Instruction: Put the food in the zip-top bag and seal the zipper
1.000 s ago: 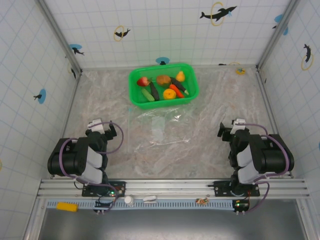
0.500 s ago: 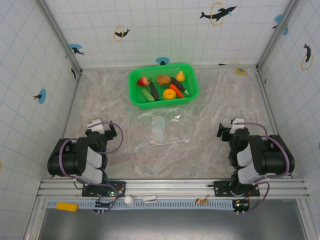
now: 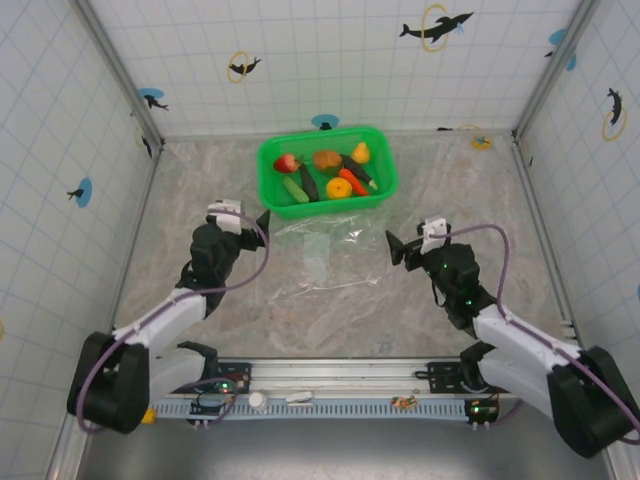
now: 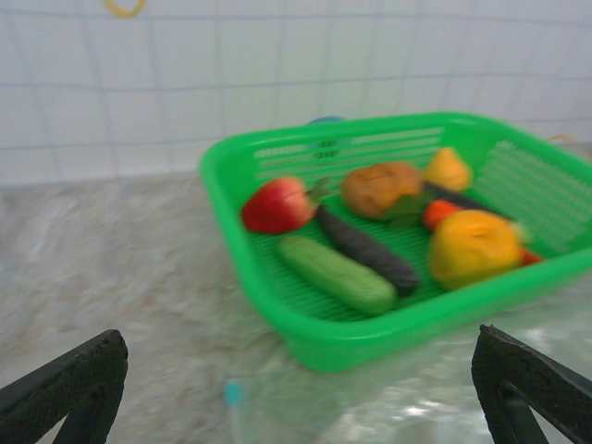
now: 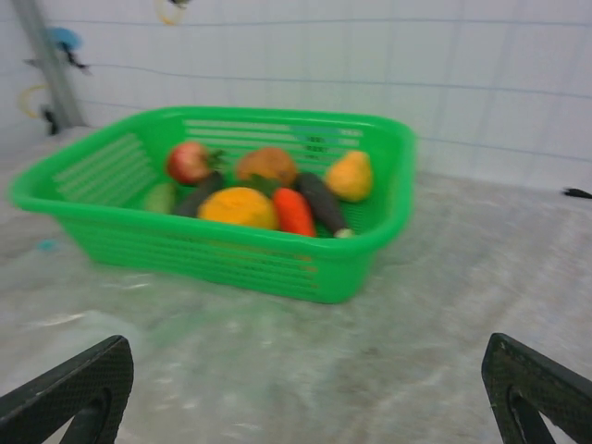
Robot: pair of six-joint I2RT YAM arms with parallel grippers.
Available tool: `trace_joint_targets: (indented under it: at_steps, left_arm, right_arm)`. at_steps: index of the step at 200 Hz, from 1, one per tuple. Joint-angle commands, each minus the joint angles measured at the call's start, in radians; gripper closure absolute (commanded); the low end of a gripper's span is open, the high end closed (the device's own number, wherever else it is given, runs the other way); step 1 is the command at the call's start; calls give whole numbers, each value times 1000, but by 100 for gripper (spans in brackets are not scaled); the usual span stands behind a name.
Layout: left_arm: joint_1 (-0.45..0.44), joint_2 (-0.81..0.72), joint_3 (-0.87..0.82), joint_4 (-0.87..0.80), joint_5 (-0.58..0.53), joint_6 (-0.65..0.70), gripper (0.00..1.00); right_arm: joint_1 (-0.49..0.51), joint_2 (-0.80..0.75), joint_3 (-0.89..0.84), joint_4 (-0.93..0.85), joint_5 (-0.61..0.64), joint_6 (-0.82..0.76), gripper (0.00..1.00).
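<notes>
The food lies in a green basket (image 3: 380,195): strawberry (image 3: 287,163), cucumber (image 4: 338,275), eggplant (image 4: 365,250), a brown piece (image 4: 381,188), orange citrus (image 5: 238,207) and carrot (image 5: 294,211). The clear zip-top bag (image 3: 320,262) lies flat on the table just in front of the basket. A thin straight strip down its left edge looks like the zipper (image 3: 256,262). My left gripper (image 3: 250,225) hovers open at the bag's far left corner. My right gripper (image 3: 400,250) is open at the bag's right side. Both are empty and face the basket.
Tiled walls close the marbled table (image 3: 470,190) on three sides. The basket (image 5: 222,254) stands near the back wall. A small teal mark (image 4: 233,393) sits at the bag's corner. Bare table lies to either side of the bag.
Both arms have unfolded from their tucked pose near the front rail and reached forward toward the bag and basket. The bag and the food have not moved.
</notes>
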Motion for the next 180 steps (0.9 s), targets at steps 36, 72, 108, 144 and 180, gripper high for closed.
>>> trace_joint_targets:
  at_steps: [36,72,108,144,180]
  left_arm:
    - [-264,-289,120,-617,-78,-187,3]
    - [-265,-221,375,-1137,-284,-392,2]
    - [-261,-161,374,-1160,-328,-570,2]
    - [-197,-46,363,-1117,-201,-601,3]
    - [-96,47,342,-1065,27,-574,3]
  right_arm:
    - [369,-147,314,-660,232,33,0]
    - [396,51,772,-1226,368,219,0]
    - [232,19,704,-1126,129,290,0]
    - [-74,114,597,-1058,-322,449,0]
    - [-67,220,510,-977,-346,451,28]
